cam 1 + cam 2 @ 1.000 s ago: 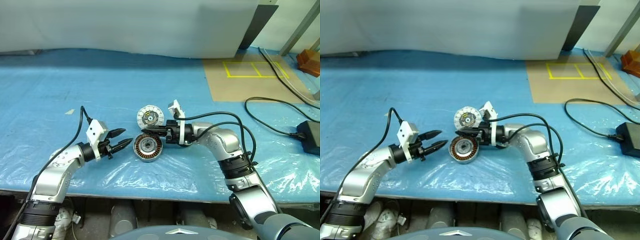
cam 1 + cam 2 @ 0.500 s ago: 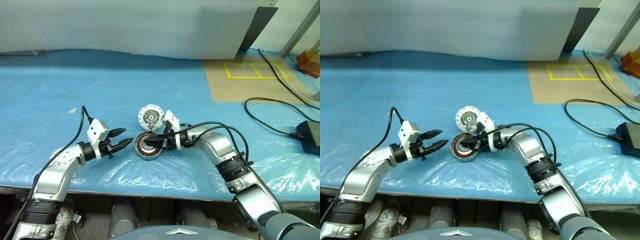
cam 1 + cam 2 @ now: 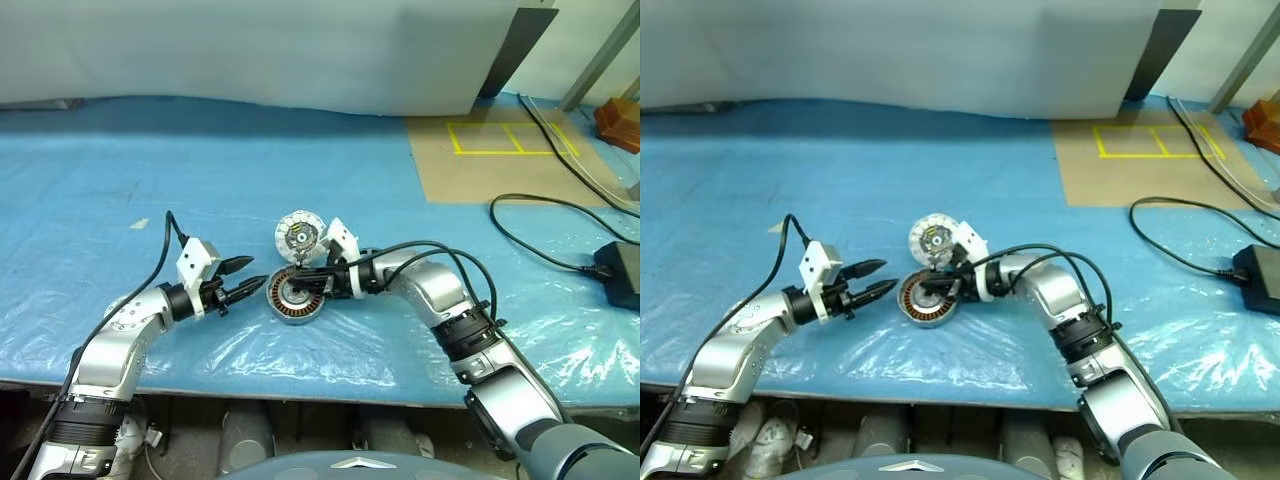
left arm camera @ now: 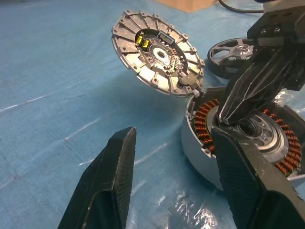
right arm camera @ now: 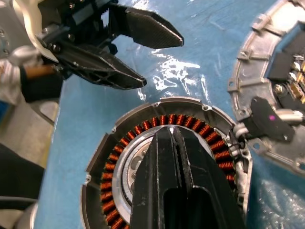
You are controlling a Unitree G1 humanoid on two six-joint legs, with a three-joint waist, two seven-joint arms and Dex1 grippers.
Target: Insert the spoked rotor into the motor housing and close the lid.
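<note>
Now the right gripper (image 5: 164,136), fingers pressed together and holding nothing, dips into the silvery centre of the motor housing (image 3: 295,295) near the worktop's front edge, the lid (image 3: 301,234) just behind it, the left gripper (image 3: 246,279) parted and empty beside it.

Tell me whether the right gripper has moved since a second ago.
Yes. The right gripper has dropped from beside the lid onto the motor housing, its shut fingers now over the silvery centre.

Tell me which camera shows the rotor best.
The left wrist view: the rotor lies flat behind the housing, its spokes and hub plain, though the right gripper covers one edge. In the eye views I cannot make it out.
</note>
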